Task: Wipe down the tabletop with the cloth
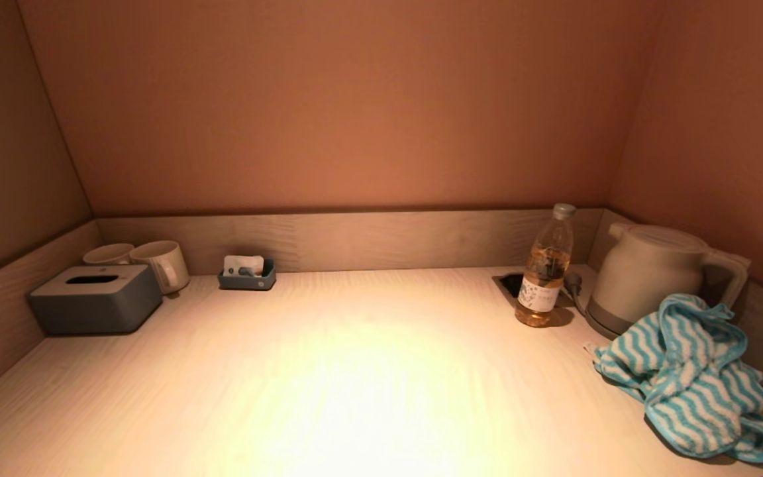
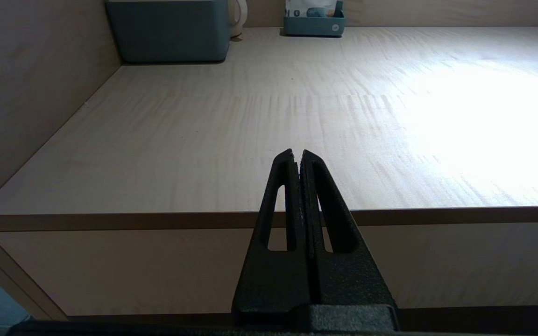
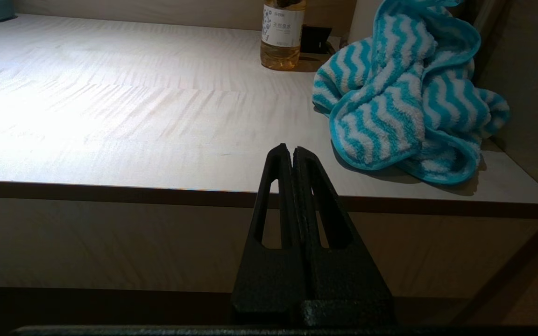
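A crumpled cloth (image 1: 693, 377) with turquoise and white wavy stripes lies at the right front of the pale wooden tabletop (image 1: 355, 371), leaning against the kettle. It also shows in the right wrist view (image 3: 399, 98). My right gripper (image 3: 293, 149) is shut and empty, in front of the table's front edge and left of the cloth. My left gripper (image 2: 297, 153) is shut and empty, in front of the front edge on the left side. Neither gripper shows in the head view.
A white kettle (image 1: 653, 278) and a bottle of amber liquid (image 1: 546, 268) stand at the back right beside a recessed socket (image 1: 510, 285). A grey tissue box (image 1: 95, 298), two mugs (image 1: 163, 264) and a small grey tray (image 1: 247, 275) sit at the back left. Walls enclose three sides.
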You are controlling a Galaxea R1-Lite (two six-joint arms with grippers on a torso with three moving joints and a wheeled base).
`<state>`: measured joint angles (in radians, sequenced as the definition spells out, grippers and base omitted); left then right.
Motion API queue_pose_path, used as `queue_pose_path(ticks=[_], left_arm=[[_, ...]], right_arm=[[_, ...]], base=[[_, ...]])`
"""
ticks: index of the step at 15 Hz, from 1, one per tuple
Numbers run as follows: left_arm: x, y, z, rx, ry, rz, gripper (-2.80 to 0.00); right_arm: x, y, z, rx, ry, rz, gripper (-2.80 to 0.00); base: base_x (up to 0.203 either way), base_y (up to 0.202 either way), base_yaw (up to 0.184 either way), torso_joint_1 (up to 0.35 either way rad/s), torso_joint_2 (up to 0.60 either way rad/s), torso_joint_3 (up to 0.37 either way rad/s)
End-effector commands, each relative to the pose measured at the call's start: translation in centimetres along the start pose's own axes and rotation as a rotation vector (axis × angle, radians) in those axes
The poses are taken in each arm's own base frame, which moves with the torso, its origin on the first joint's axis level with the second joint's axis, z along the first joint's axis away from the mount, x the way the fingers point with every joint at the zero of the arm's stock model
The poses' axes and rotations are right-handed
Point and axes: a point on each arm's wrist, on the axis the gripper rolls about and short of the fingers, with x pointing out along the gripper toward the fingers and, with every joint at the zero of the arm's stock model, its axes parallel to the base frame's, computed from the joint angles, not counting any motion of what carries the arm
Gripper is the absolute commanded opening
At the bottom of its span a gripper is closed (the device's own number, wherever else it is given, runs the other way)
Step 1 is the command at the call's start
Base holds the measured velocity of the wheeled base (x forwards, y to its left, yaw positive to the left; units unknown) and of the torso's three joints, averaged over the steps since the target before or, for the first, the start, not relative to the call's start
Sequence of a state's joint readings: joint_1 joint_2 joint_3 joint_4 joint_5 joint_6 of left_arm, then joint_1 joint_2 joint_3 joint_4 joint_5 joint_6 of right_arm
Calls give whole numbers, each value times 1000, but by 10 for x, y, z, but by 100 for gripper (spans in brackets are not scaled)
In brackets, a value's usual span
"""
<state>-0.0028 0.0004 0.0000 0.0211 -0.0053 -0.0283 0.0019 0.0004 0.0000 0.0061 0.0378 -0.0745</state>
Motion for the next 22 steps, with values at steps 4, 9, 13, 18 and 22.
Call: queue_pose_path(ticks=[4, 9, 13, 18, 22], left_arm=[[0, 0, 0, -1, 0, 0, -280], [0, 0, 0, -1, 0, 0, -280], [0, 0, 0, -1, 0, 0, -280], [0, 0, 0, -1, 0, 0, -280], [0, 0, 0, -1, 0, 0, -280]], right_arm=[[0, 0, 0, -1, 0, 1, -280], [0, 0, 0, -1, 0, 0, -280], [0, 0, 0, -1, 0, 2, -280], [0, 0, 0, -1, 0, 1, -280], [0, 0, 0, -1, 0, 0, -280]], base=[[0, 0, 0, 0, 0, 0], [0, 0, 0, 0, 0, 0], [0, 0, 0, 0, 0, 0], [0, 0, 0, 0, 0, 0], [0, 0, 0, 0, 0, 0]])
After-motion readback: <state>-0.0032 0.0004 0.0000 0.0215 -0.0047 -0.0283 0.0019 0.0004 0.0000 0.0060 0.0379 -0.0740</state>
